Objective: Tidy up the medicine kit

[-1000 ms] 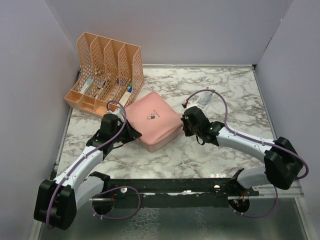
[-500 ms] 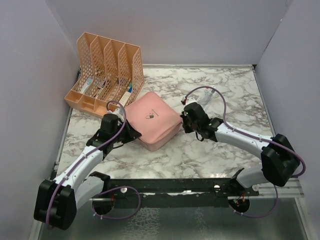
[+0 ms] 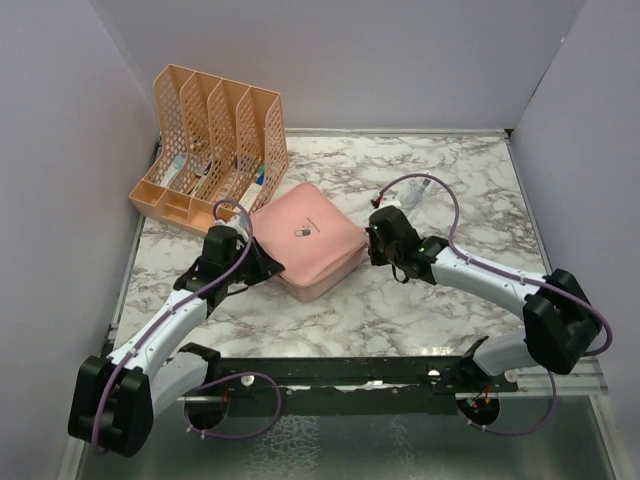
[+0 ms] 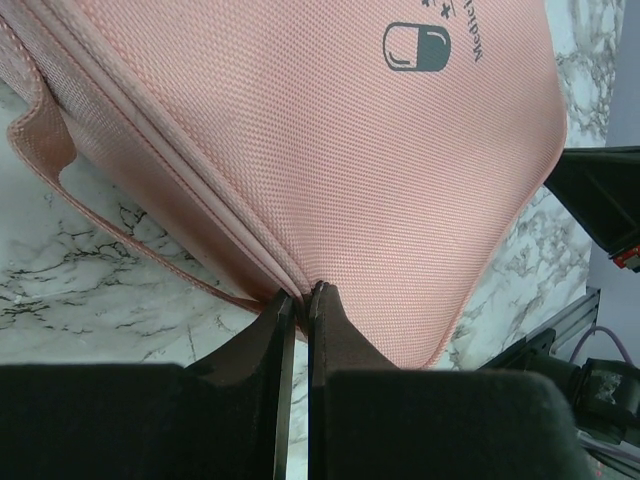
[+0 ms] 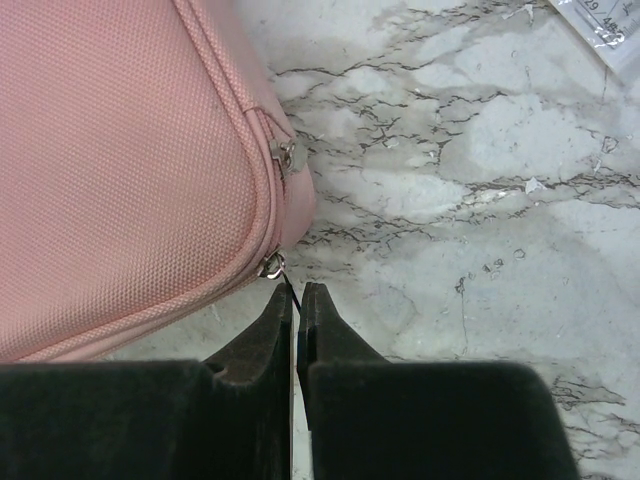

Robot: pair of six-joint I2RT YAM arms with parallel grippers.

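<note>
The medicine kit [image 3: 305, 240] is a pink square zip case that lies closed on the marble table, pill logo [image 4: 417, 46] up. My left gripper [image 3: 262, 266] is at its near left side, shut on the case's edge seam [image 4: 297, 292]. My right gripper [image 3: 372, 246] is at the case's right corner. It is shut on a thin dark pull cord [image 5: 290, 288] that hangs from a zip slider [image 5: 270, 266]. Another slider [image 5: 287, 152] sits a little further along the same corner.
An orange perforated file rack [image 3: 215, 135] with items in its slots stands at the back left, close behind the kit. A clear packet [image 3: 422, 195] lies behind the right gripper and shows as a clear packet [image 5: 598, 25] in the right wrist view. Walls enclose the table on three sides.
The right gripper and forearm shifted slightly away from the near edge, and the kit's right corner followed a little. The left arm held still.
</note>
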